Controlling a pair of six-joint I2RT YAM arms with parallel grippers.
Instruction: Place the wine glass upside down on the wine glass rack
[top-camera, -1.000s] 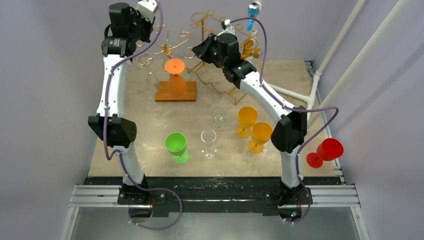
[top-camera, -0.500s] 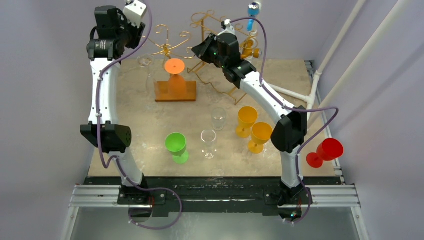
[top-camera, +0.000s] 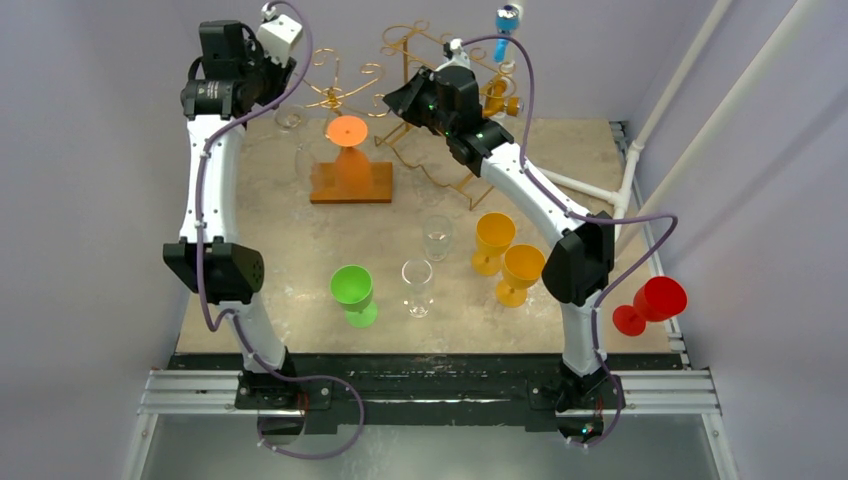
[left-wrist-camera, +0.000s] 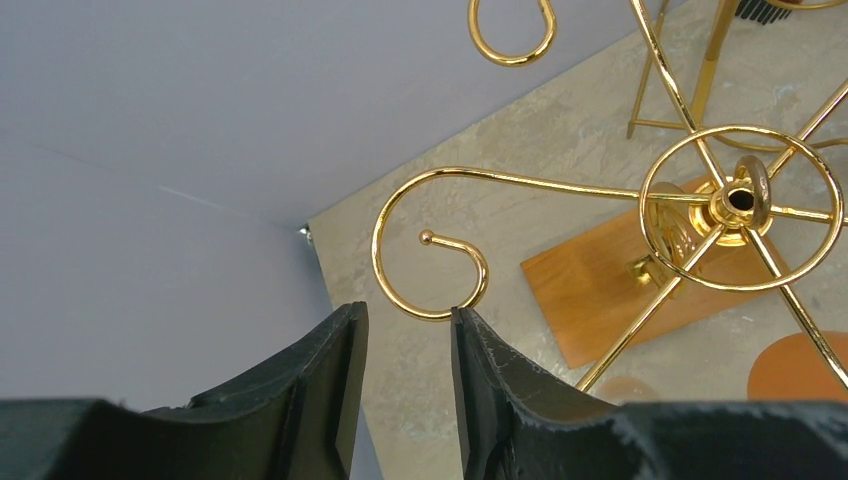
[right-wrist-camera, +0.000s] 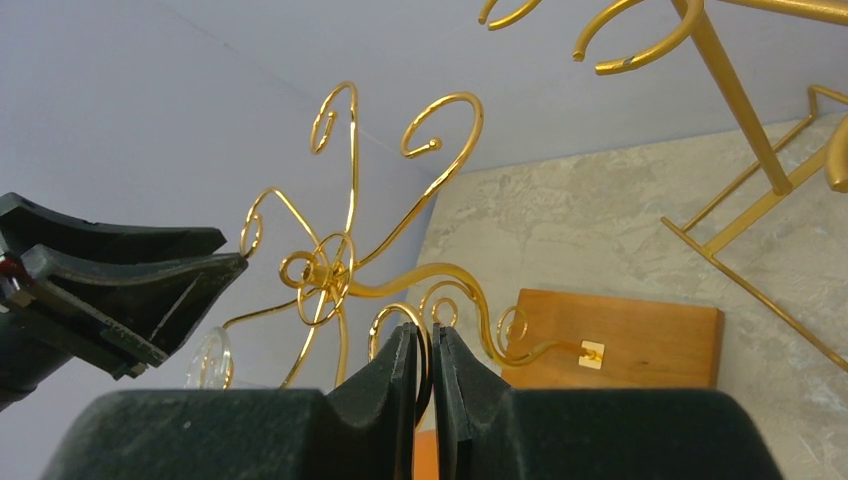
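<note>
Seemingly closing out a release. Skipping the green glass standing nearest; looking farther back to the wine glass rack. Noting the clear wine glass hanging foot-up on one of its left-hand scrolls, apparently seated. Finding the left gripper spread and empty just beside one of its curls, and the right gripper pinching one of its loops, likely steadying it. Advising backing the left gripper straight out, clearing the curl, avoiding nudging the foot, freeing the right gripper last.

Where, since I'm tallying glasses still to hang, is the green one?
In the top view the green glass stands near the table's front edge, left of centre, beside a clear glass on its right.
</note>
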